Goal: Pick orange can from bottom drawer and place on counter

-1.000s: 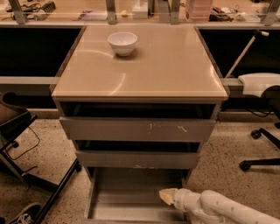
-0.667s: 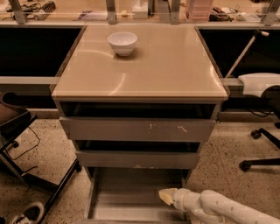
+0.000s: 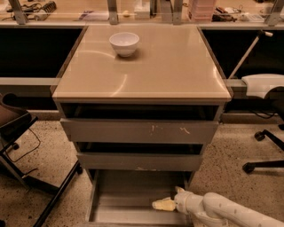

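The bottom drawer is pulled out at the foot of the grey cabinet, showing a plain grey floor. My gripper reaches in from the lower right and sits low over the right part of the drawer floor, near its right wall. The orange can does not show; it is hidden or out of view. The counter is the glossy beige top of the cabinet, above the drawers.
A white bowl stands at the back left of the counter. Two upper drawers are slightly open. A dark chair frame stands at left, an office chair base at right, and a cluttered bench behind.
My gripper has opened wide inside the bottom drawer. A shoe at the lower left has moved out of view.
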`<state>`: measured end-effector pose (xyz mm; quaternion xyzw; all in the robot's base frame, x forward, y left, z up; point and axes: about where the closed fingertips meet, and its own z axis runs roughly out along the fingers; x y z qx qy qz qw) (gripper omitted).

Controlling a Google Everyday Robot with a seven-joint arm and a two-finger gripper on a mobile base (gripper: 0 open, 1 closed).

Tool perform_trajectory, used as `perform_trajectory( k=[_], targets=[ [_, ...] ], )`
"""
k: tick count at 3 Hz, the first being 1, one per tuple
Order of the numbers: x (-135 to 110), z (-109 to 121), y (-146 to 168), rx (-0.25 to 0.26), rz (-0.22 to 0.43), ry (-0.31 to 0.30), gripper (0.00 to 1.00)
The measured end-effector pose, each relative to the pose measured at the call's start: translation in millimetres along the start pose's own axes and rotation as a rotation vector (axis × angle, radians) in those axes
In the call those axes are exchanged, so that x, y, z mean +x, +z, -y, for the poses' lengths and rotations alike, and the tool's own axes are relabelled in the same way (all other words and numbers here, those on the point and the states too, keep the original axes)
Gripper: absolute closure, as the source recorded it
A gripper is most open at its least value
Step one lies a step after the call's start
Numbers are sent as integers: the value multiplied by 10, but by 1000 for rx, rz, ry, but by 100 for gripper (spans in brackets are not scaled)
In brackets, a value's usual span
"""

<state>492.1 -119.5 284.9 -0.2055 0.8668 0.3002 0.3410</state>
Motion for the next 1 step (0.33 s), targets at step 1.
perform_trajectory(
  k=[1],
  targets=[
    [0, 0, 0, 0, 0, 0, 0]
  ],
)
